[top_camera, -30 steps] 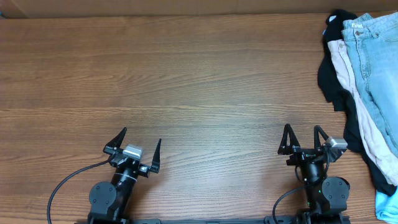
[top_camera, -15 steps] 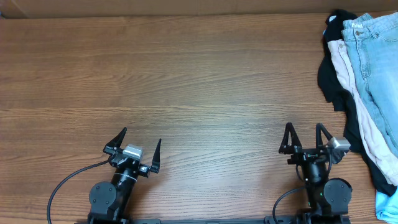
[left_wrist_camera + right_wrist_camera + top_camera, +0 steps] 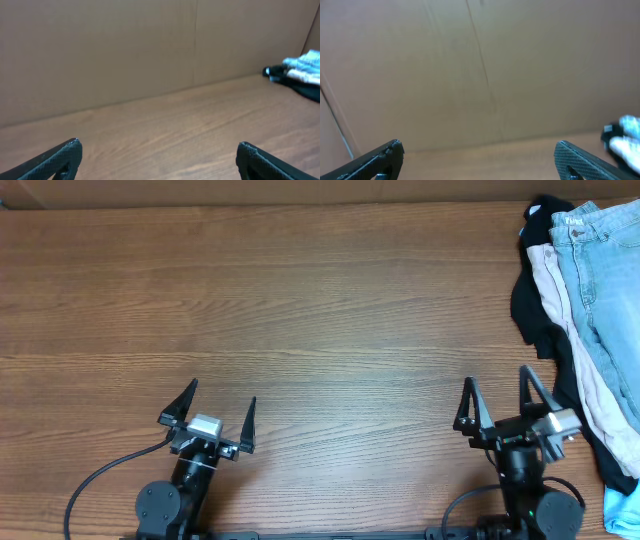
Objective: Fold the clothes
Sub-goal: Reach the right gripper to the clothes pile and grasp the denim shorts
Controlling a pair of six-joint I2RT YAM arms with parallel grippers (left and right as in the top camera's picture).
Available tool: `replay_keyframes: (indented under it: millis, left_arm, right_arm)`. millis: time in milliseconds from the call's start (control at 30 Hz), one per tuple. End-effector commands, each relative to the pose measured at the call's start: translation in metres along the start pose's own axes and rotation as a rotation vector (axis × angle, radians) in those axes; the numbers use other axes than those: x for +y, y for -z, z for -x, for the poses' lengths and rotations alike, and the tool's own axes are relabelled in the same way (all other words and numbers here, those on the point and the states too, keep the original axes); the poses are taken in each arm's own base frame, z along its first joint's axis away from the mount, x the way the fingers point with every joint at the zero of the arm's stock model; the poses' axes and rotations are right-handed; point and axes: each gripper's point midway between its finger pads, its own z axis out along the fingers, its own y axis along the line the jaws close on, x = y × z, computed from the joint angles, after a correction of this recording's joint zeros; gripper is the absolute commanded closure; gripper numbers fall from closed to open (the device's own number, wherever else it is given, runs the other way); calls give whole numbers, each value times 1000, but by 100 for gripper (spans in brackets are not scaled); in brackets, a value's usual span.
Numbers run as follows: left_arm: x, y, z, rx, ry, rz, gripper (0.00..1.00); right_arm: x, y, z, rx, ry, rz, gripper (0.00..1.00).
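At the wooden table's [image 3: 320, 300] right edge, denim shorts [image 3: 605, 290] lay overlapping beige trousers [image 3: 575, 330] and a black garment [image 3: 530, 310]. Left gripper [image 3: 221, 392] and right gripper [image 3: 497, 377] sat at the table's front, jaws open and empty. A careless pinch could snag the wrong layers.

Arms [image 3: 185, 480] black; fingers [image 3: 181, 401] thin, pointed, black. Grey block [image 3: 204, 425] behind each pair. Black cable [image 3: 100, 472] loops behind left gripper [image 3: 222, 392].

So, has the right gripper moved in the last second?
Yes. In the overhead view the right gripper, jaws open, has shifted to the right, narrowing the gap to the denim shorts, which have stayed put at the far right.
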Motion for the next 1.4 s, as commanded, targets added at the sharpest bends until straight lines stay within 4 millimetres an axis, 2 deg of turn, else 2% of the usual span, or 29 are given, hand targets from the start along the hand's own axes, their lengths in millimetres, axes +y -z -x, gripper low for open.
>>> replay_keyframes:
  millis: [0, 133, 167, 267, 300, 400, 533, 567, 667, 800, 833, 933, 1000, 1033, 1067, 1100, 1133, 1167, 1267, 1367]
  left_arm:
    - [6, 9, 50, -80, 13, 26, 0]
    - [8, 8, 83, -68, 15, 25, 0]
    - [10, 3, 101, -40, 19, 22, 0]
    - [12, -11, 125, 43, 33, 4, 0]
    - [11, -22, 138, 95, 42, -16, 0]
    - [17, -48, 162, 242, 60, -28, 0]
    - [22, -74, 178, 408, 65, -41, 0]
    - [24, -85, 180, 471, 76, -45, 0]
    - [27, -103, 174, 616, 102, -55, 0]
    - [31, -119, 147, 778, 59, -81, 0]
    - [35, -129, 128, 828, 12, -83, 0]
    - [45, -149, 92, 922, 3, -53, 0]
    - [45, -165, 59, 995, 17, -67, 0]
    - [45, -170, 49, 1013, 20, -71, 0]
    - [44, -174, 39, 1037, 25, -76, 0]
    - [43, -175, 36, 1045, 28, -81, 0]
    - [38, -177, 31, 1049, 45, -107, 0]
    - [37, -179, 31, 1043, 49, -115, 0]
    - [38, -184, 34, 1020, 46, -115, 0]
    - [38, -187, 36, 1007, 45, -113, 0]
  right_arm:
    - [19, 4, 51, -98, 90, 40, 0]
    - [26, 3, 77, -89, 113, 36, 0]
    - [30, -3, 90, -58, 130, 28, 0]
    - [32, -18, 106, 15, 150, 11, 0]
    - [32, -28, 112, 72, 141, -2, 0]
    - [30, -59, 120, 239, 115, -38, 0]
    - [26, -91, 120, 398, 137, -60, 0]
    - [23, -106, 117, 470, 157, -67, 0]
    - [15, -128, 103, 634, 157, -88, 0]
    - [3, -161, 77, 818, 135, -111, 0]
    - [-3, -174, 64, 849, 131, -115, 0]
    - [-16, -188, 33, 914, 119, -133, 0]
    - [-43, -205, 17, 915, 99, -185, 0]
    - [-62, -209, 16, 899, 59, -253, 0]
    - [-91, -212, 16, 873, 4, -348, 0]
    - [-103, -212, 17, 863, -14, -378, 0]
    - [-152, -209, 19, 825, -75, -497, 0]
    - [-186, -204, 21, 801, -98, -564, 0]
    - [-245, -189, 18, 784, -123, -677, 0]
    - [-308, -161, -6, 826, -163, -791, 0]
